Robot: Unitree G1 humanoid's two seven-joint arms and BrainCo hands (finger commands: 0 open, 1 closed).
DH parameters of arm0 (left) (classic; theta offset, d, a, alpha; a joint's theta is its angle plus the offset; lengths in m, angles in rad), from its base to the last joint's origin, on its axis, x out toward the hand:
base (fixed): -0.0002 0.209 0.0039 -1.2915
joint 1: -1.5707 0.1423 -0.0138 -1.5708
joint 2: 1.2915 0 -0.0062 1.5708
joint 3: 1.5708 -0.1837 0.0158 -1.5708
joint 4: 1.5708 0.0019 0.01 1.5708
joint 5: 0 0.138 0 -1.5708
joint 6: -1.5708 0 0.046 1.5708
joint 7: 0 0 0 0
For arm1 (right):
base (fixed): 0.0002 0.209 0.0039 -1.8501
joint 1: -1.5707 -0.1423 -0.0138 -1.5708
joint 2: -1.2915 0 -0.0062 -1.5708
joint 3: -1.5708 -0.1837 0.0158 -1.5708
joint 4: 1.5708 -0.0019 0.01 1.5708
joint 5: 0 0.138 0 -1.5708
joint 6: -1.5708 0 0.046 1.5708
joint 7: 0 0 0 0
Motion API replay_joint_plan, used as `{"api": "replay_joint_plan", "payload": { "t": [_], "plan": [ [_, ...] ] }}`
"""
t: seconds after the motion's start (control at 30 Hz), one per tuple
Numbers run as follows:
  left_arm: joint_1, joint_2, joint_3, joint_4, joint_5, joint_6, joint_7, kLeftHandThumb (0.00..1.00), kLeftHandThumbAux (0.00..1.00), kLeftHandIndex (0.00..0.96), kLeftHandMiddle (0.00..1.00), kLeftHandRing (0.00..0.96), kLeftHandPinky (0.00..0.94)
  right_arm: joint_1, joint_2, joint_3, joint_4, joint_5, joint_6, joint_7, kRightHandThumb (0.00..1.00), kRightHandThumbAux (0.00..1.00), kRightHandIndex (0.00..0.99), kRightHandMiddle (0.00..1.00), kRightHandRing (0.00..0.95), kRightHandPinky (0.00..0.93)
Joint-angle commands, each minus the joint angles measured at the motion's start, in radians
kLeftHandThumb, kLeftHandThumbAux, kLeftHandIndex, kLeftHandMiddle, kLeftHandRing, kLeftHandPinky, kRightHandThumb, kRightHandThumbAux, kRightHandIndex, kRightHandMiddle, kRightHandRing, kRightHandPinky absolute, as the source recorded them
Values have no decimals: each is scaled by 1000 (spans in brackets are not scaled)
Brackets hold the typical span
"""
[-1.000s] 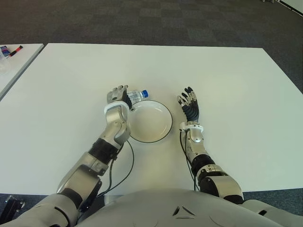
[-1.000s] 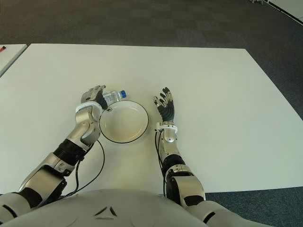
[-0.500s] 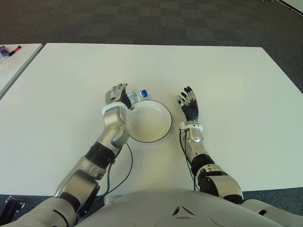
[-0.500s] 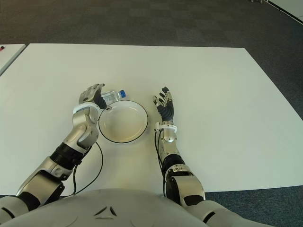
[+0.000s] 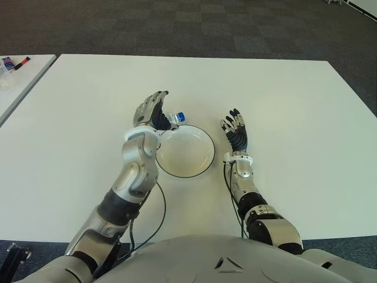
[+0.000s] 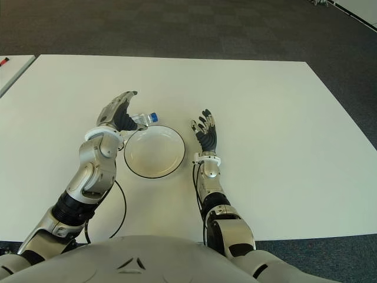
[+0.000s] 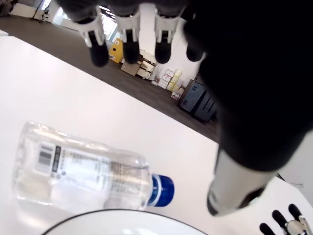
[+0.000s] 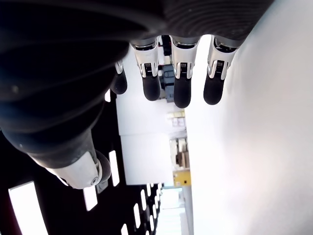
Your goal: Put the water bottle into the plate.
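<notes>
Left hand [image 5: 151, 112] risen, fingers still spread, water bottle [image 7: 83, 169] lying beside plate [image 5: 203, 168]

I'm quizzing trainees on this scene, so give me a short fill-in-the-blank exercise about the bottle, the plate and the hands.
1. The water bottle lies on its ____ on the table.
2. Its cap is ____ in colour.
3. The plate holds ____.
4. The left hand above the bottle has its fingers ____; the right hand shows beside the plate.

Missing words: side; blue; nothing; open
</notes>
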Motion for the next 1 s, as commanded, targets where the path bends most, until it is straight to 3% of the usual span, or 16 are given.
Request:
{"api": "replay_joint_plan", "payload": {
  "t": [0.03, 0.7, 1.0],
  "plan": [
    [22, 5, 19, -5, -24, -14, -14, 0, 878, 0, 0, 27, 113, 60, 45, -3, 41, 6, 53, -6, 28, 717, 68, 121, 132, 173],
    [29, -5, 37, -34, -65, -16, -29, 0, 871, 0, 0, 21, 106, 55, 48, -5, 51, 11, 42, 0, 33, 734, 62, 117, 130, 176],
    [24, 19, 51, -18, -58, -1, -37, 0, 871, 0, 1, 23, 112, 54, 47, -4, 53, 6, 44, -7, 28, 722, 62, 113, 127, 173]
  ]
}}
